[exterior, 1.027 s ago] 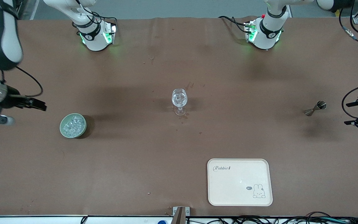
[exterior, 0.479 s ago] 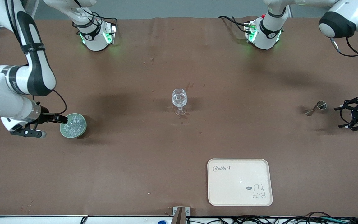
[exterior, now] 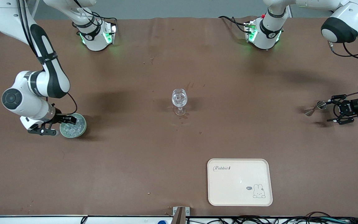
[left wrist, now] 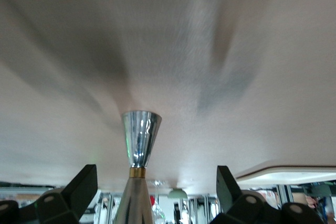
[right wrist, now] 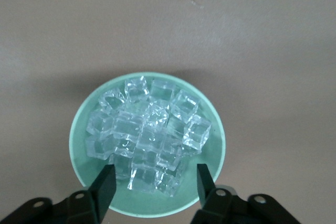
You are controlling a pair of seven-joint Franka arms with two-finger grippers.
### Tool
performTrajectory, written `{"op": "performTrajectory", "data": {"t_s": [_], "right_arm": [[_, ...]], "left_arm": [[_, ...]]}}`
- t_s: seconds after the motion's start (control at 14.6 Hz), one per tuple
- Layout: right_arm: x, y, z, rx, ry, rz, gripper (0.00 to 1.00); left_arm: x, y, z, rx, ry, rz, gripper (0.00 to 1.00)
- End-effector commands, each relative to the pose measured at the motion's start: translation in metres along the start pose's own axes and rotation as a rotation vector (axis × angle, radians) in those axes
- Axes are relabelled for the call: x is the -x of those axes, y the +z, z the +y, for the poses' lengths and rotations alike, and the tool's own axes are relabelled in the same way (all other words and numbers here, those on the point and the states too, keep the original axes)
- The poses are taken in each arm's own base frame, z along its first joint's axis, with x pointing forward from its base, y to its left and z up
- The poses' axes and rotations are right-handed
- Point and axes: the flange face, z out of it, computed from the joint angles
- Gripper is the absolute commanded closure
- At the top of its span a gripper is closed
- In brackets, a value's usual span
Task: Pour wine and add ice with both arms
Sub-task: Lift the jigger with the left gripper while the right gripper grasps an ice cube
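Front view first: the right hand (exterior: 68,119) sits low over the green bowl (exterior: 80,130) near the right arm's end of the table (exterior: 135,149), its fingers spread above the ice (exterior: 73,128) heaped inside. At the table's middle stands the wine glass (exterior: 179,100), upright. Toward the left arm's end, the left hand (exterior: 334,109) is just beside the metal jigger (exterior: 315,108), fingers apart, not clamped on it. The cream tray (exterior: 240,182) lies nearer the front camera than the glass.

Left wrist view: the jigger (left wrist: 139,145) shows as a shiny hourglass cup with a gold band at its waist, centred between the two black fingers (left wrist: 79,190), which stand wide of it on either side.

Right wrist view: the bowl (right wrist: 84,124) is full of clear ice (right wrist: 149,135) cubes, and the two open fingers (right wrist: 105,190) hang over its rim, with nothing between them
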Motion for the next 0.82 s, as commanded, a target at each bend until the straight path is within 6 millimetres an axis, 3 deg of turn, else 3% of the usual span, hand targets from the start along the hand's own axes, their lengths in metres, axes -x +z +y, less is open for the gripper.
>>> {"op": "performTrajectory", "data": {"t_s": [0.0, 0.21, 0.48, 0.62, 0.75], "right_arm": [[0.003, 0.006, -0.01, -0.004, -0.017, 0.016, 0.33], [0.009, 0.019, -0.018, -0.006, -0.028, 0.018, 0.34], [0.012, 0.022, -0.015, -0.005, -0.03, 0.004, 0.41], [0.012, 0.023, -0.013, -0.005, -0.027, 0.002, 0.44], [0.012, 0.026, -0.014, -0.004, -0.028, -0.002, 0.47]], "left_arm": [[0.006, 0.013, -0.006, 0.018, -0.008, -0.05, 0.07], [0.006, 0.018, -0.01, 0.035, -0.015, -0.083, 0.16], [0.004, 0.024, -0.021, 0.035, -0.037, -0.111, 0.27], [0.004, 0.024, -0.021, 0.035, -0.038, -0.111, 0.39], [0.003, 0.025, -0.02, 0.047, -0.041, -0.116, 0.63]]}}
